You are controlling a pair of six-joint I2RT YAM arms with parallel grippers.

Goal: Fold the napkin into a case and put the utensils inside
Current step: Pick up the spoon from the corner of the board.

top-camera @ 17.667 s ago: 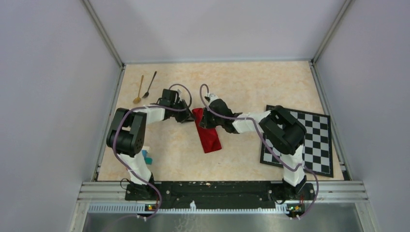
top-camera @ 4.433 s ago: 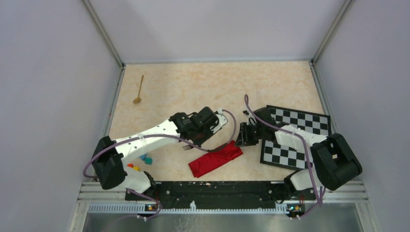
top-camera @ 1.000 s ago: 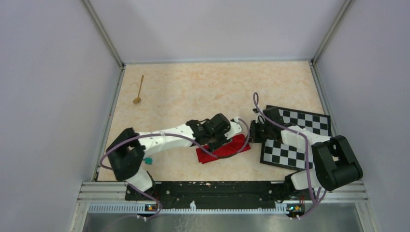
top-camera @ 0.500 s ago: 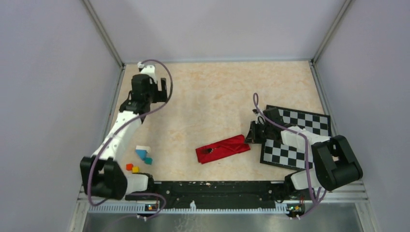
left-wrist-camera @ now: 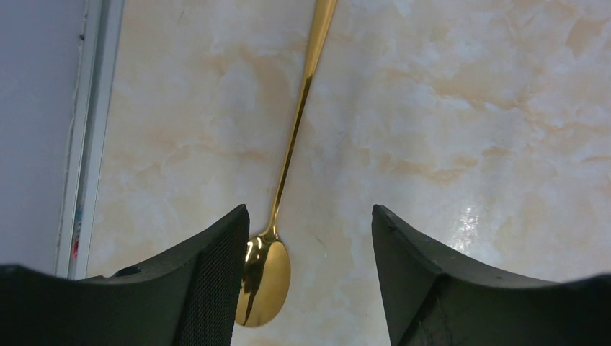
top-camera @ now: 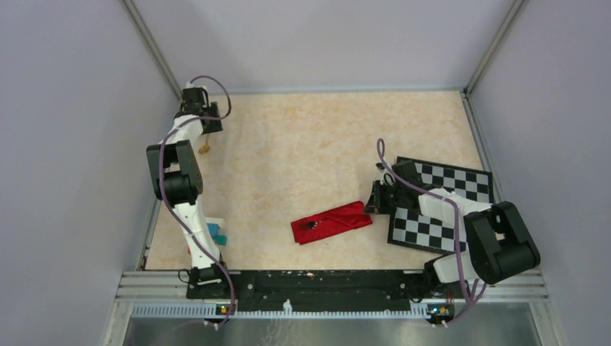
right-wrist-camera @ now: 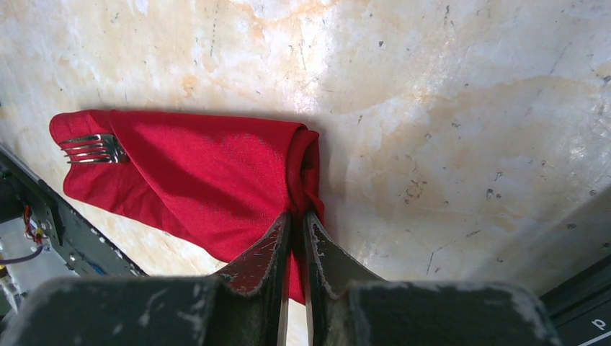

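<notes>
"Where has the left arm (top-camera: pixel 175 171) gone? A second ago it lay across the case (top-camera: pixel 333 222)."

"It swung to the far left corner of the worktop (top-camera: pixel 324 137). Its pincer (left-wrist-camera: pixel 310 220) now stands spread over the gold spoon (left-wrist-camera: pixel 288 155)."

"And the dark fork (right-wrist-camera: pixel 90 149) that once lay beside that spoon?"

"It's tucked into the case, tines out. The case has turned from lengthwise to crosswise and moved nearer the front, and the right pincer (right-wrist-camera: pixel 297 223) now nips its right end."
</notes>
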